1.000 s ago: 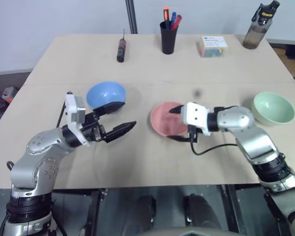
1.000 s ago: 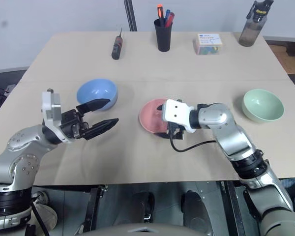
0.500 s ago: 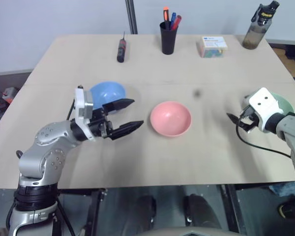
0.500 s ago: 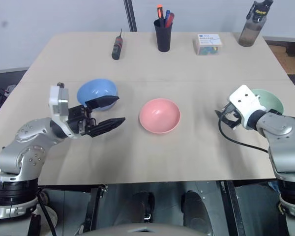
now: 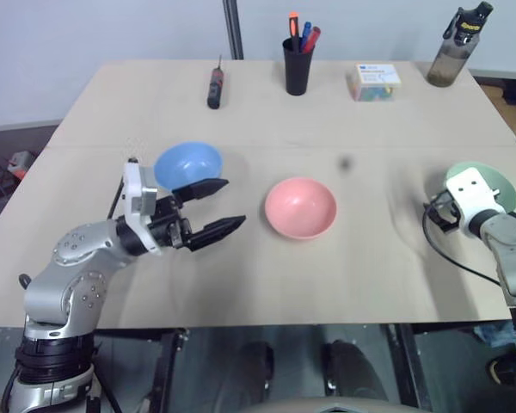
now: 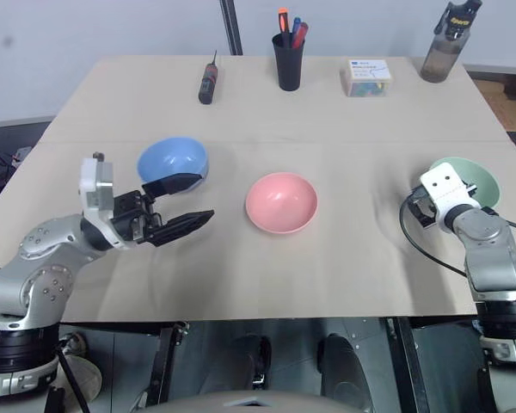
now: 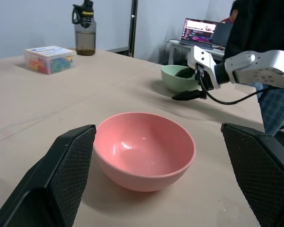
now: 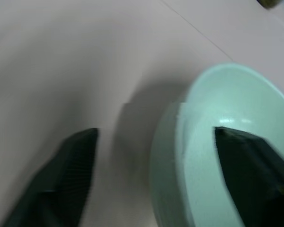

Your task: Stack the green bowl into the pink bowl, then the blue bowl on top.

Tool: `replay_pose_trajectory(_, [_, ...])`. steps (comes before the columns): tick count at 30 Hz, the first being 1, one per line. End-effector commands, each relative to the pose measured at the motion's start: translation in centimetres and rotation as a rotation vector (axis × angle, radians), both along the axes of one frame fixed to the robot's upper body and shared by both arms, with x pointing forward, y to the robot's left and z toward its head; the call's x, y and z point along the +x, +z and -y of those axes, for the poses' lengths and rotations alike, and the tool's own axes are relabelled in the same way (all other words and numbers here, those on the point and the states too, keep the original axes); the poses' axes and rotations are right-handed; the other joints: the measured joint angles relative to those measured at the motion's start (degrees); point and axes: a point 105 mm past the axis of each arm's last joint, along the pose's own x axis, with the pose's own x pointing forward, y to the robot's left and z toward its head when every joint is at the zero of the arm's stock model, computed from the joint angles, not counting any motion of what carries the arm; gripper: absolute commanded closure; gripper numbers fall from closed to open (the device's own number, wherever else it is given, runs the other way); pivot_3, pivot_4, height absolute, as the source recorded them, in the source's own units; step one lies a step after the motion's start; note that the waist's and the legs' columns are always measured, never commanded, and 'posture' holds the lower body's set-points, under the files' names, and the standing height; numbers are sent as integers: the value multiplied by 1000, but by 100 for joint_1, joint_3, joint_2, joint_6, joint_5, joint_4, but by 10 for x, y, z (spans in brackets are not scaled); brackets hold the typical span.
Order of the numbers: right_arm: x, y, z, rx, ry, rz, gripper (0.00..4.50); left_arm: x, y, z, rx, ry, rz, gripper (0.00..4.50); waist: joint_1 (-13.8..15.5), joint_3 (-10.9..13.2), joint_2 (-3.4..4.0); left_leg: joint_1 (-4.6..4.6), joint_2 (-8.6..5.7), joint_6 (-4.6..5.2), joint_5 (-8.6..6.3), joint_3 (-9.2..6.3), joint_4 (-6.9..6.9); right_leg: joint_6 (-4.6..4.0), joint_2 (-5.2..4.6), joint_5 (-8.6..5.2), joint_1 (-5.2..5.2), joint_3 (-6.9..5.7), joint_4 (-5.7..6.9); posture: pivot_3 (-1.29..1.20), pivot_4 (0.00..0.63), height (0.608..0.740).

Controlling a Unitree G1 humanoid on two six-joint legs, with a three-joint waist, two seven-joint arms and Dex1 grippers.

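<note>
Bowls sit apart on the desk [image 5: 344,103]: pink bowl [image 5: 300,207] in the middle, blue bowl [image 5: 187,163] on the left, green bowl [image 8: 227,142] at the right edge. Right end effector [image 8: 154,165] straddles the green bowl's rim, fingers spread, one inside. Left end effector [image 5: 213,209] hangs wide open between the blue and pink bowls.

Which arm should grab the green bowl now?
Right. The right gripper already straddles the green bowl rim, one finger inside and one outside. The left gripper sits open across the table, between the blue bowl and the pink bowl.
</note>
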Motion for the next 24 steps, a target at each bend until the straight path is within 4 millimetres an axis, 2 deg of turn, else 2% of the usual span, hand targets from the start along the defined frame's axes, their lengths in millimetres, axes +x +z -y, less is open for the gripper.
replay_pose_trajectory(1, [5, 23, 5, 3, -9, 85, 1906, -5, 12, 2, -3, -8, 55, 0, 0, 0, 0, 0, 0, 0, 0, 0, 0, 0, 0, 0, 0, 0, 0, 0, 150, 740])
replay_pose_trajectory(2, [5, 26, 4, 3, -3, 89, 2399, -5, 12, 1, -4, -6, 56, 0, 0, 0, 0, 0, 0, 0, 0, -1, 0, 0, 1, 0, 0, 0, 0, 0, 150, 740])
replay_pose_trajectory(5, [5, 33, 0, 3, 18, 100, 3341, -5, 11, 2, -8, -2, 56, 0, 0, 0, 0, 0, 0, 0, 0, 0, 0, 0, 0, 0, 0, 0, 0, 0, 150, 740])
replay_pose_trajectory(6, [5, 36, -3, 5, 34, 102, 4023, -4, 11, 2, -11, 11, 60, 0, 0, 0, 0, 0, 1, 0, 0, 0, 0, 0, 0, 0, 0, 0, 0, 0, 150, 740])
replay_pose_trajectory(8, [5, 42, -14, 20, 86, 116, 4422, -1, 11, 0, -24, 41, 62, 0, 1, 0, 1, 0, 0, 0, 0, -1, 0, 0, 0, 0, 0, 0, 0, 0, 150, 740])
replay_pose_trajectory(10, [3, 51, -38, 54, 200, 148, 4422, 0, 10, -3, -43, 74, 50, 0, 1, -1, 1, 0, 1, 0, 0, -1, 0, 0, 0, 0, 0, 0, 1, 0, 150, 740])
replay_pose_trajectory(15, [-18, 86, -126, 203, 613, 239, 4422, 0, 5, -11, -53, 142, 30, 0, -50, 0, 3, 3, 16, 0, 0, 4, -1, 0, 9, 0, -1, 5, 2, 0, 150, 740])
replay_pose_trajectory(17, [-29, 93, -162, 238, 749, 231, 4422, -1, 4, -14, -46, 164, 25, 0, -45, 0, 3, 5, 18, 0, 0, 3, -1, 0, 9, 0, -1, 5, 4, 0, 150, 740])
replay_pose_trajectory(20, [-51, 88, -213, 262, 964, 142, 4422, 1, 3, -23, -25, 217, 20, 0, -3, -1, 2, 5, 15, 0, 0, 1, 0, 0, 6, 0, 0, 3, 3, 0, 150, 740])
replay_pose_trajectory(24, [-69, 71, -250, 271, 1111, -4, 4422, 6, 7, -30, -5, 276, 34, 0, 22, -2, 1, 0, 12, -1, 0, -10, 1, 0, 3, 0, -1, -7, 0, 0, 150, 740])
